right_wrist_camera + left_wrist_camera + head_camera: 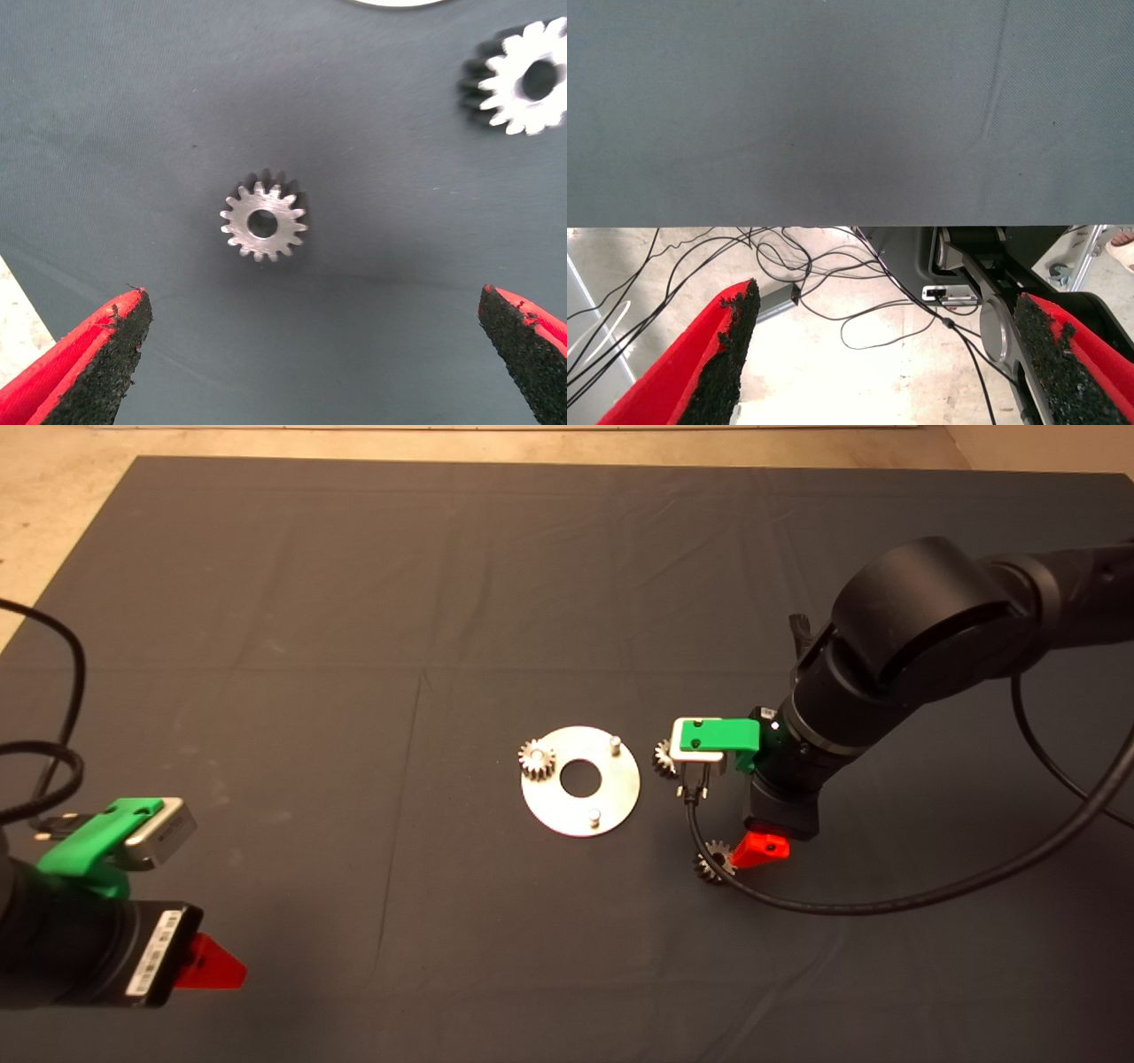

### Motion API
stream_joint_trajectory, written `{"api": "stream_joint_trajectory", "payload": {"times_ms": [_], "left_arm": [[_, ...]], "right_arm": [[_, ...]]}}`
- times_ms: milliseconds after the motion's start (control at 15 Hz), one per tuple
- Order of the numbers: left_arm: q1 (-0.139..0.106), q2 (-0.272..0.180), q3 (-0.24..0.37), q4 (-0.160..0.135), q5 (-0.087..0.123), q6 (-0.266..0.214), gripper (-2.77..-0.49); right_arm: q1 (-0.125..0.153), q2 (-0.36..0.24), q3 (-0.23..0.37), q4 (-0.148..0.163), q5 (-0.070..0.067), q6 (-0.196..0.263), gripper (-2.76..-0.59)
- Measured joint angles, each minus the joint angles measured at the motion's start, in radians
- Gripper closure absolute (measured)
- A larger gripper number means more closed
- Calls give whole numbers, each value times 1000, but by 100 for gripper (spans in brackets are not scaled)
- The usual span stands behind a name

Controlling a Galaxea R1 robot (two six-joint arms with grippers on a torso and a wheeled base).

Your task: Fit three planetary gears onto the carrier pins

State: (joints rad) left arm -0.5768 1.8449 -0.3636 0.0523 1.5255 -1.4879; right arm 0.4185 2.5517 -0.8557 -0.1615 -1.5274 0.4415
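Covering nearly the whole head frame, dark mat point(354, 602) carries the disc point(580, 781) at centre w/ 2 bare carrier pins point(614, 741) upright near its rim; a third is probably under the gear point(537, 759) sitting at the disc's left edge. Right gripper point(760, 850) hangs right of centre, fingers point(97, 359) spread wide apart over a loose gear point(263, 222) lying flat on mat. Another gear point(523, 78) lies just right of the disc, partly hidden in head view. Left gripper point(208, 965) sits lower left, fingers point(726, 354) apart, holding nothing.
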Motion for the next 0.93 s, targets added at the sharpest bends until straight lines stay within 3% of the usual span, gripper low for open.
{"api": "stream_joint_trajectory", "payload": {"times_ms": [200,467,667,933], "left_arm": [[0,0,0,0,0,0,-204],[0,0,0,0,0,0,-204],[0,0,1,0,0,0,-204],[0,0,1,0,0,-1,-204]], "right_arm": [[-34,0,0,-11,1,-2,-275],[-86,0,0,-61,0,-3,-275],[-121,0,0,-101,0,-3,-275],[-165,0,24,-185,0,-3,-275]]}}
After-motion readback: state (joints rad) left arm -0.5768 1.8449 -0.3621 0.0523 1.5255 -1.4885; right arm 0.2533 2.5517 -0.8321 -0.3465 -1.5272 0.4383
